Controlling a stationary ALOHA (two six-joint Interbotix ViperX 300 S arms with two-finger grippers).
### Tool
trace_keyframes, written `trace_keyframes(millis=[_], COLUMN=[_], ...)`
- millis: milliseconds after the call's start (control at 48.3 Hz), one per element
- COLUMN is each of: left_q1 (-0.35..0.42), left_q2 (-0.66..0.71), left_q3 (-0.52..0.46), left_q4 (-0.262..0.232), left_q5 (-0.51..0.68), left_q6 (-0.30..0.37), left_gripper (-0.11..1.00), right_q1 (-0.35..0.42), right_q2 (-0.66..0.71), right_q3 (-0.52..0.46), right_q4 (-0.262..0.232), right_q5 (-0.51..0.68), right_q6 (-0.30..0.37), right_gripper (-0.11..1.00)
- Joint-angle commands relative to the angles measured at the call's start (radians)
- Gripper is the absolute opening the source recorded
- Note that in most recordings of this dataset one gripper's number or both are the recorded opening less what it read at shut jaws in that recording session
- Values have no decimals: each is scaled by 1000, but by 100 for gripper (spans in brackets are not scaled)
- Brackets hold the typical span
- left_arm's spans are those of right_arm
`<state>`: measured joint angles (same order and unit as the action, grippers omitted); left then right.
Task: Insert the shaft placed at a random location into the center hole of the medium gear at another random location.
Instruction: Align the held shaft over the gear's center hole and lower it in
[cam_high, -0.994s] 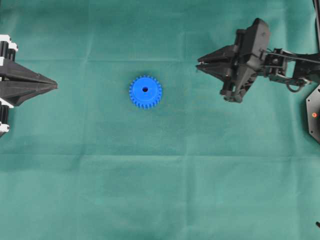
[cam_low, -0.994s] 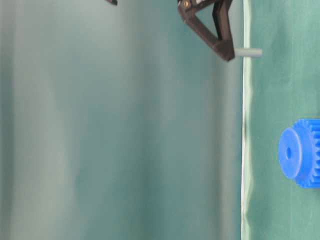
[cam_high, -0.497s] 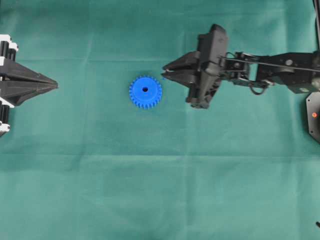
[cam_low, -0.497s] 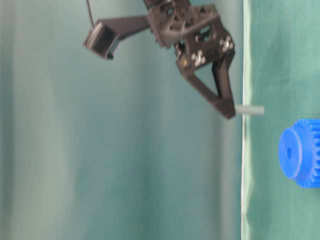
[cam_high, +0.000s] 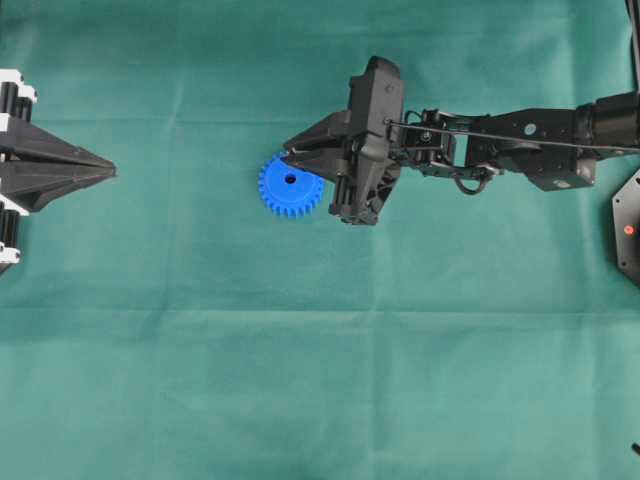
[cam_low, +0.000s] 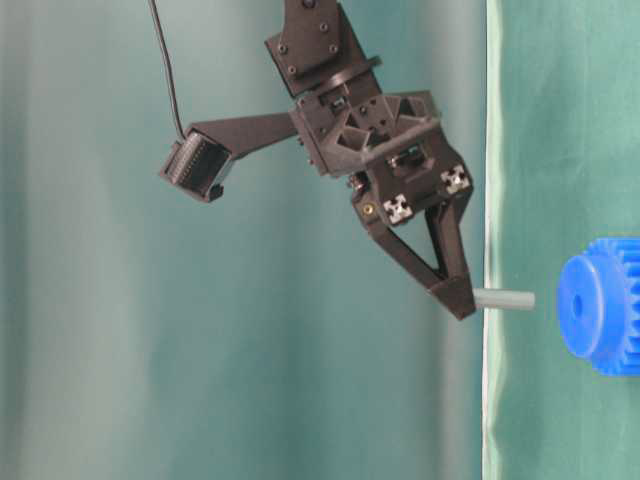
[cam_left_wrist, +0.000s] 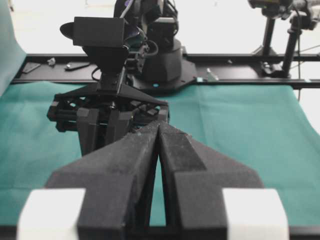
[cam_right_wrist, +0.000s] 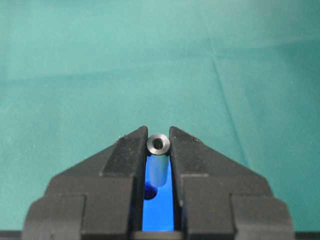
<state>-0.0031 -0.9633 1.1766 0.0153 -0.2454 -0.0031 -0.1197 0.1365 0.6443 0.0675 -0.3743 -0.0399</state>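
Note:
The medium gear (cam_high: 290, 186), bright blue, lies flat on the green cloth left of centre, its center hole (cam_high: 291, 180) showing dark. My right gripper (cam_high: 288, 153) hovers over the gear's upper edge, shut on the shaft (cam_low: 503, 299), a short grey pin pointing at the gear (cam_low: 600, 305) with a gap between them. In the right wrist view the shaft (cam_right_wrist: 159, 152) stands between the fingers, with the blue gear (cam_right_wrist: 161, 212) and its center hole (cam_right_wrist: 149, 192) below it, slightly left of the pin's lower end. My left gripper (cam_high: 108, 172) rests shut at the left edge, holding nothing.
The right arm (cam_high: 500, 140) stretches in from the right edge across the upper cloth. A black unit with a red light (cam_high: 628, 228) sits at the right edge. In the left wrist view the right gripper's body (cam_left_wrist: 107, 112) stands just beyond my left fingertips (cam_left_wrist: 150, 132).
My right gripper has carried the shaft leftward, from well right of the gear to over its upper edge. The gear and left gripper have not moved.

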Motion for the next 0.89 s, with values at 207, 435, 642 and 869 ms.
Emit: trace_keyframes(millis=[207, 435, 642, 869], left_q1=[2, 2, 2, 2], left_q2=[9, 9, 9, 9], left_q3=[-23, -23, -23, -25], left_q4=[3, 3, 3, 3], left_q5=[-5, -5, -5, -5], left_q6=[-2, 0, 0, 0], left_gripper=[0, 0, 0, 0], right_q1=[6, 5, 8, 11], right_q2=[-11, -5, 20, 29], right_q3=[-29, -29, -34, -34], right_q4=[9, 11, 12, 14], right_q5=[2, -2, -6, -8], right_q6=[-6, -6, 0, 0], right_gripper=[13, 13, 13, 13])
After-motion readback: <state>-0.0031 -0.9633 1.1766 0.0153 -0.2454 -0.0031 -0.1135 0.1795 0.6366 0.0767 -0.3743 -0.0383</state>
